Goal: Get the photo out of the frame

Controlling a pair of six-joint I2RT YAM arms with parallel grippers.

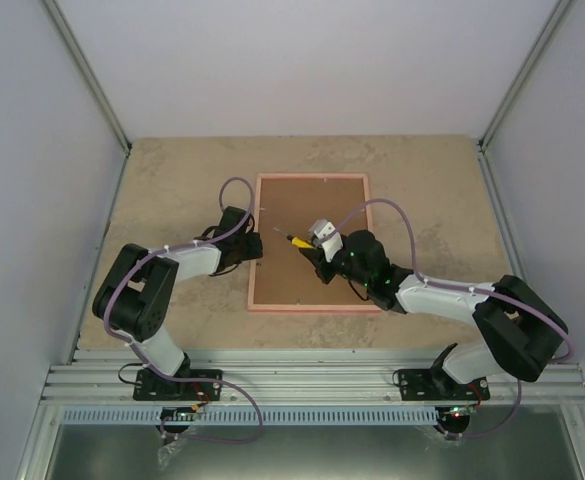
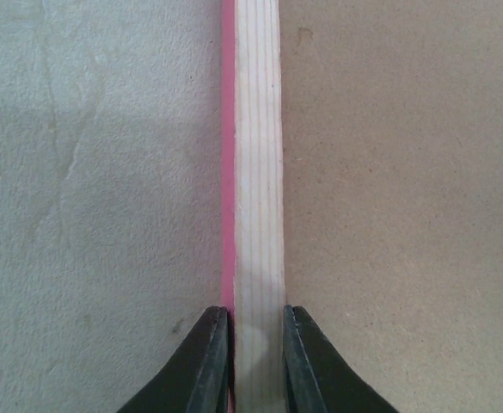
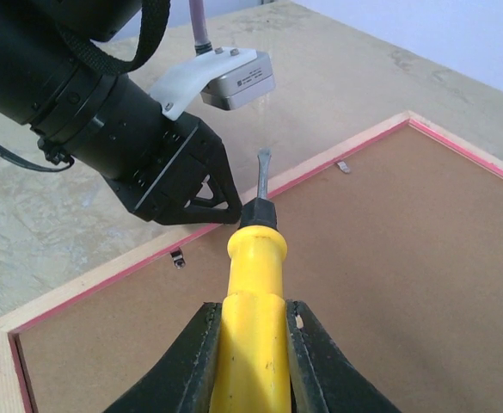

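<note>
The pink frame (image 1: 310, 305) lies face down in the middle of the table, its brown fibreboard back (image 1: 297, 270) up. The photo is hidden under the backing. My left gripper (image 1: 253, 247) is shut on the frame's left rail (image 2: 258, 172), one finger on each side of the pale wood. My right gripper (image 1: 317, 252) is shut on a yellow-handled screwdriver (image 3: 253, 301) held over the backing. Its metal tip (image 3: 262, 172) points toward the left rail between two small metal clips (image 3: 178, 256), close to the left gripper.
The frame sits on a beige stone-look tabletop (image 1: 172, 180) enclosed by white walls. A second metal clip (image 3: 343, 167) sits further along the same rail. The aluminium rail (image 1: 312, 385) carrying both arm bases runs along the near edge.
</note>
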